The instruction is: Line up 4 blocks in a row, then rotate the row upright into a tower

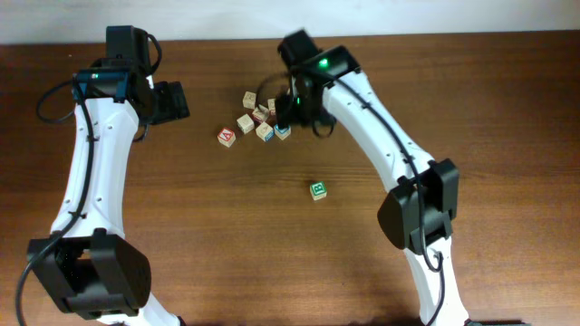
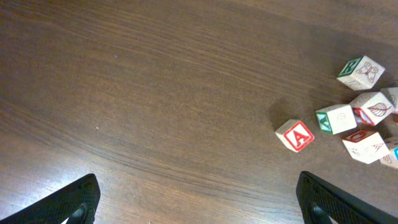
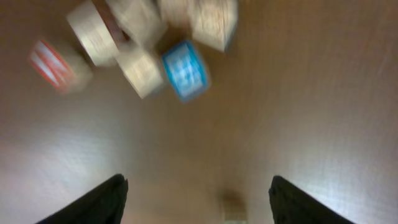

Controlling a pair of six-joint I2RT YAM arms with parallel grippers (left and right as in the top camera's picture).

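Wooden blocks (image 1: 246, 123) bunched upper centre of the overhead view | right gripper (image 3: 196, 199) hovering above them, jaws apart and empty, probably lining up a pick | left gripper (image 2: 199, 199) wide open, parked upper left to keep clear

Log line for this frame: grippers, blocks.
left gripper: open, empty | right gripper: open, empty, near block cluster | green-topped block: apart from cluster

A dark wood-grain table (image 1: 507, 109) carries a huddle of pale alphabet blocks (image 1: 246, 122) toward twelve o'clock. A red "A" cube (image 1: 227, 137) sits just at its eight, and a green-topped cube (image 1: 318, 190) lies well apart at five.
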